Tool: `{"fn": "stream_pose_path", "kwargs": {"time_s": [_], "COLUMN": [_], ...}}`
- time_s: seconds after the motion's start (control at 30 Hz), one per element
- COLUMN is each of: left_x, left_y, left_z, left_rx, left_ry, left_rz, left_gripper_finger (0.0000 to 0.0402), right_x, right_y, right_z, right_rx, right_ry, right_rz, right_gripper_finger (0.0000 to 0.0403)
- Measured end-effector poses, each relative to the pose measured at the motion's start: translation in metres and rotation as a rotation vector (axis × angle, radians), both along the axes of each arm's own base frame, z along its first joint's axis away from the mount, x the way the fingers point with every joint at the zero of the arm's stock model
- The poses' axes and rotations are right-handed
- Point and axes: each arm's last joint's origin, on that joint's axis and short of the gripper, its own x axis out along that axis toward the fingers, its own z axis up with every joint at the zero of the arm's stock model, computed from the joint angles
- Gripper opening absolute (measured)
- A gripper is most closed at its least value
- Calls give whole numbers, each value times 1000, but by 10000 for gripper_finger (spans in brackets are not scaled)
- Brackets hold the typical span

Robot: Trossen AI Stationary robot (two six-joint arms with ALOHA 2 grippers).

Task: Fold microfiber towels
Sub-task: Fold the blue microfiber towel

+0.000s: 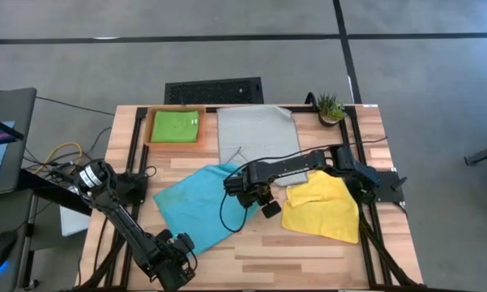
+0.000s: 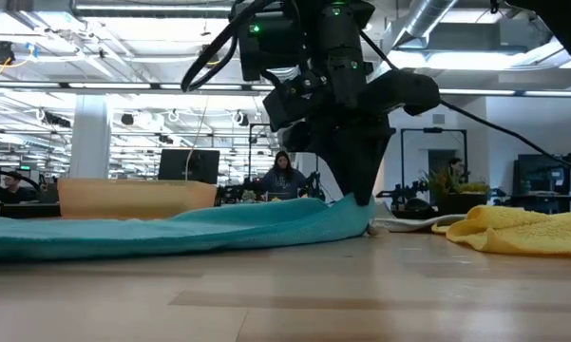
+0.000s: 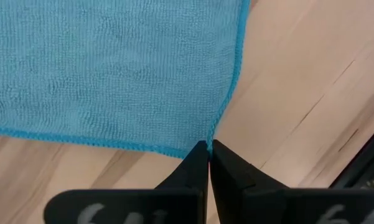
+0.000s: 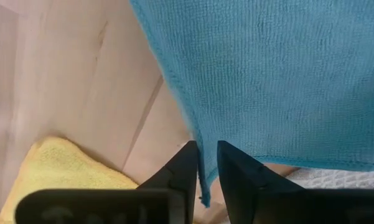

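The sky blue towel [image 1: 196, 203] lies spread on the table's middle left. My left gripper [image 3: 209, 152] is at its near corner, close to the table's near edge [image 1: 188, 246], and is shut. My right gripper [image 4: 206, 152] is closing on the towel's right corner [image 1: 245, 193]. The lime green towel [image 1: 177, 126] lies folded in the orange tray. The pale grey towel [image 1: 255, 134] lies flat at the far middle. The yellow towel [image 1: 324, 207] lies crumpled on the right. My left gripper pinches the very tip of the blue towel's near corner [image 3: 206, 142] between its two fingers. The towel beyond lies flat on the table. My right gripper has the blue towel's hemmed corner [image 4: 202, 163] between its two fingers, which point down from above [image 2: 359, 190]. That end of the towel [image 2: 337, 214] is slightly raised, and the rest rests on the table.
The orange tray [image 1: 150, 130] stands at the far left and a small potted plant [image 1: 331, 107] at the far right corner. Bare wood [image 1: 267, 251] shows along the near edge between the blue and yellow towels. People sit in the room behind.
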Motion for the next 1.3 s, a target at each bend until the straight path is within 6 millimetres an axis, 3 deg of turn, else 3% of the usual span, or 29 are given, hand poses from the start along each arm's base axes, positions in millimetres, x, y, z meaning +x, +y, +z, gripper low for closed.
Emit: {"fn": "stream_pose_path", "kwargs": {"time_s": [0.23, 0.4, 0.7, 0.93, 1.1, 1.3], "left_x": [0, 0, 8, 3, 0, 7], "left_y": [0, 0, -8, 1, 15, 35], "left_z": [0, 1, 28, 59, 81, 94], "left_rx": [1, -18, -22, 100, 236, 330], "left_ry": [0, -2, -50, 37, 64, 116], "left_rz": [5, 69, 176, 298, 403, 446], "left_gripper_finger": [0, 0, 0, 0, 0, 0], "right_x": [-1, -3, -9, -17, -21, -24], "right_y": [0, 0, 5, -4, -28, -62], "right_z": [0, 0, 4, 40, 75, 101], "right_rx": [-1, -3, -22, -94, -137, -226], "right_ry": [12, 29, 74, -29, -172, -318], "right_rz": [0, -1, 9, -13, -106, -222], "right_gripper_finger": [60, 14, 6, 5, 7, 3]}}
